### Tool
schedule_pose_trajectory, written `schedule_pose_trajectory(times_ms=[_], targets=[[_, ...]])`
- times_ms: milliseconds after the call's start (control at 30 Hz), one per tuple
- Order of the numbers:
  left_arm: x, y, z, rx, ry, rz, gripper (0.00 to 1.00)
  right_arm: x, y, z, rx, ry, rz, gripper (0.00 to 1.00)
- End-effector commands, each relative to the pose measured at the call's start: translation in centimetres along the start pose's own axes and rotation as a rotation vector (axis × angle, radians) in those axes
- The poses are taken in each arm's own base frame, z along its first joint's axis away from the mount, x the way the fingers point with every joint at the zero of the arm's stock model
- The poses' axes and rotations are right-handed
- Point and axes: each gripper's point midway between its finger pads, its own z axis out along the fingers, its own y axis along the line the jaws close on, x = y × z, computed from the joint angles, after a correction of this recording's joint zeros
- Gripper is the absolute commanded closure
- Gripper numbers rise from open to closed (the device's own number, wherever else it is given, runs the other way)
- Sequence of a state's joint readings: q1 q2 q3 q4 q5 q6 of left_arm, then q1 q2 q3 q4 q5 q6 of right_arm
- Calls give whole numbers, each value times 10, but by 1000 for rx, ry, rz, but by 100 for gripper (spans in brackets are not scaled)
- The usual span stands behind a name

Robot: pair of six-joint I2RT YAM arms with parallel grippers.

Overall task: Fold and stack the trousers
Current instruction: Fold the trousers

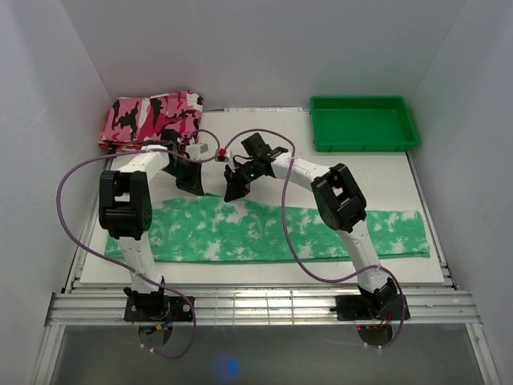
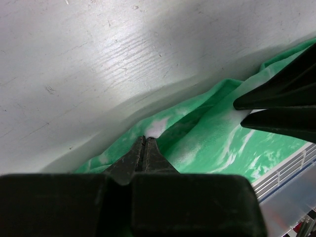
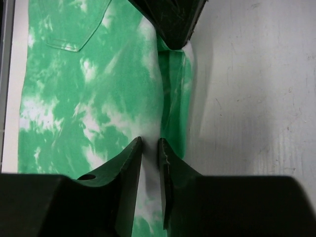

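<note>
Clamping the trousers (image 1: 240, 233), which lie full-length and unstacked, at the edge facing the tray (image 1: 365, 147), the left gripper (image 2: 145, 139) and right gripper (image 3: 149, 143) appear poised for the first fold.

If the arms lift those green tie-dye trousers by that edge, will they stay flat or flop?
Probably flop: the trousers ridge into a soft fold where the jaws pinch their far edge. Likely light, as they lie thin and flat on the table. Their long unheld ends would probably sag and drag.
</note>
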State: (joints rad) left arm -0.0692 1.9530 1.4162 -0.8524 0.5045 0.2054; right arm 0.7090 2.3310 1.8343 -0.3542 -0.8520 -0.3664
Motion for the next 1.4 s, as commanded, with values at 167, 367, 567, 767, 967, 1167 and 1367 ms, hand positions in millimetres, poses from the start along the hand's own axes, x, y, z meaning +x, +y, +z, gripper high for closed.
schedule_pose_trajectory(times_ms=[167, 367, 567, 767, 967, 1167, 1367], targets=[[-11, 1, -7, -24, -36, 19, 100, -31, 25, -17, -41, -40, -103, 92], [-19, 6, -9, -41, -56, 7, 100, -30, 63, -20, -129, -43, -207, 92], [-28, 7, -13, -40, -86, -10, 100, 12, 97, -5, -183, 70, -310, 92], [-34, 2, -14, 1, -107, -11, 97, 52, 92, 15, -127, 157, -366, 92], [-53, -9, -41, 13, -180, 37, 59, 86, 69, 24, -62, 242, -350, 91], [-43, -19, -67, -48, -184, 69, 49, 90, 63, 28, -40, 238, -346, 91], [-5, -31, -48, -73, -67, 26, 37, 90, 61, 28, -30, 238, -332, 91]])
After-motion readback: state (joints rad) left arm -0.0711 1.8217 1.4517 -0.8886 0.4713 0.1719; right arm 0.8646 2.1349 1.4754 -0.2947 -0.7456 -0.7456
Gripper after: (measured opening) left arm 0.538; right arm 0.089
